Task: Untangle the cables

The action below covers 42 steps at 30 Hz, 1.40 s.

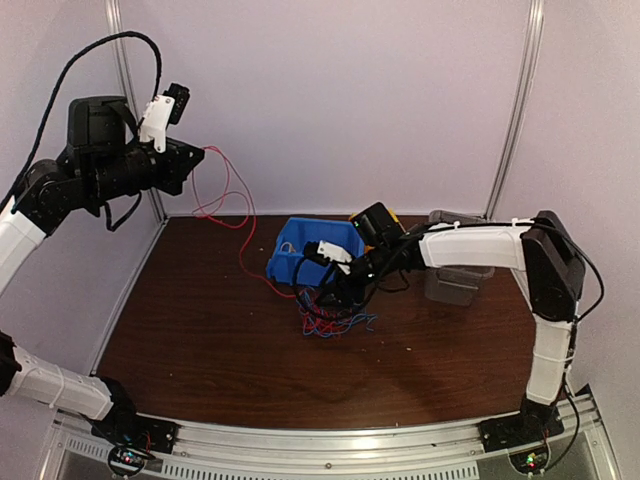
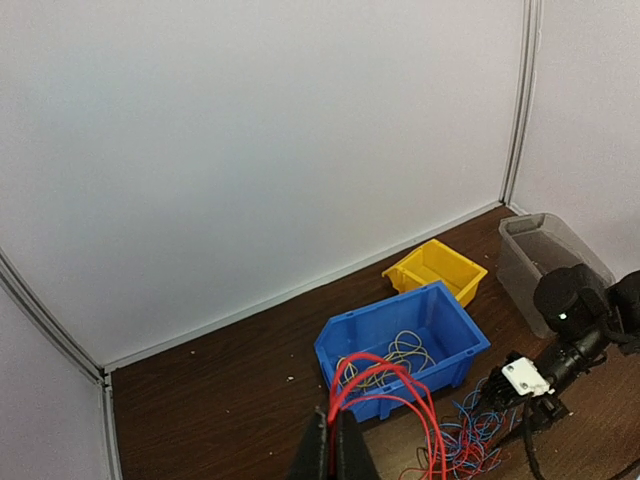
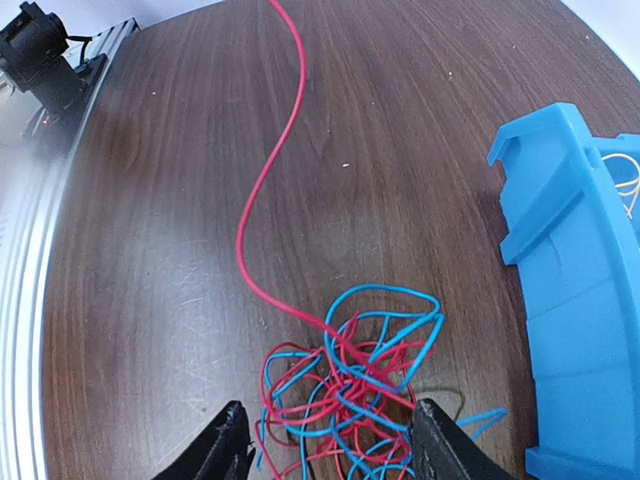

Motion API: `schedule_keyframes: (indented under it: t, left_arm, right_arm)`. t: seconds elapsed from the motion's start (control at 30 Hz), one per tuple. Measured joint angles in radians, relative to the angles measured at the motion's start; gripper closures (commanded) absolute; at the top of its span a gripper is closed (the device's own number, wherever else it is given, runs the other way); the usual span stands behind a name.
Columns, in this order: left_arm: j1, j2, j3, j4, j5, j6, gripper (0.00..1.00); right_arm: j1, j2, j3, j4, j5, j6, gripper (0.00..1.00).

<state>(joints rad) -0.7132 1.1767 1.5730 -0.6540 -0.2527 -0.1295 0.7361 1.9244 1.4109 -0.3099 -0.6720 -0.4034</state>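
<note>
The cables are a tangle of red and blue strands (image 1: 335, 320) on the table in front of the blue bin (image 1: 310, 250). My left gripper (image 1: 203, 152) is raised high at the far left and is shut on red strands (image 2: 385, 385), which loop down to the tangle (image 2: 470, 440). Several yellow strands (image 2: 400, 355) lie inside the blue bin (image 2: 455, 330). My right gripper (image 3: 335, 445) is open just above the table. Its fingers (image 3: 228, 445) stand on either side of the tangle (image 3: 345, 385). A single red strand (image 3: 268, 170) runs away from the tangle.
A yellow bin (image 2: 435, 268) stands behind the blue bin, and a clear plastic container (image 2: 545, 255) stands at the right. White walls close the back and sides. The blue bin's wall (image 3: 570, 300) is close behind the right gripper.
</note>
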Motion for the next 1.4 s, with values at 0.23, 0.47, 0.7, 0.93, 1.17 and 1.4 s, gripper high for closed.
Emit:
schedule_keyframes:
  t: [0.23,0.47,0.7,0.93,1.17,1.4]
  left_arm:
    - [0.000,0.000,0.000,0.002,0.004,-0.001,1.00]
    - [0.000,0.005,0.040,-0.011,-0.019,-0.001,1.00]
    - [0.000,0.092,0.359,-0.084,-0.271,0.002,1.00]
    - [-0.009,0.111,0.595,-0.100,-0.424,0.071,1.00]
    - [-0.008,0.081,0.723,0.121,-0.506,0.153,1.00]
    - [-0.008,0.034,0.726,0.211,-0.514,0.161,1.00]
  right_arm:
    - [0.020,0.130,0.079,0.050,0.029,0.045,0.76]
    - [0.020,0.196,0.111,0.113,0.030,0.107,0.92]
    - [0.021,0.232,0.100,0.131,0.034,0.155,0.80]
    - [0.034,0.205,0.080,0.199,0.036,0.154,0.77]
    - [0.007,0.188,-0.014,0.117,0.112,0.136,0.72]
    - [-0.029,0.107,-0.119,0.048,0.152,0.080,0.85]
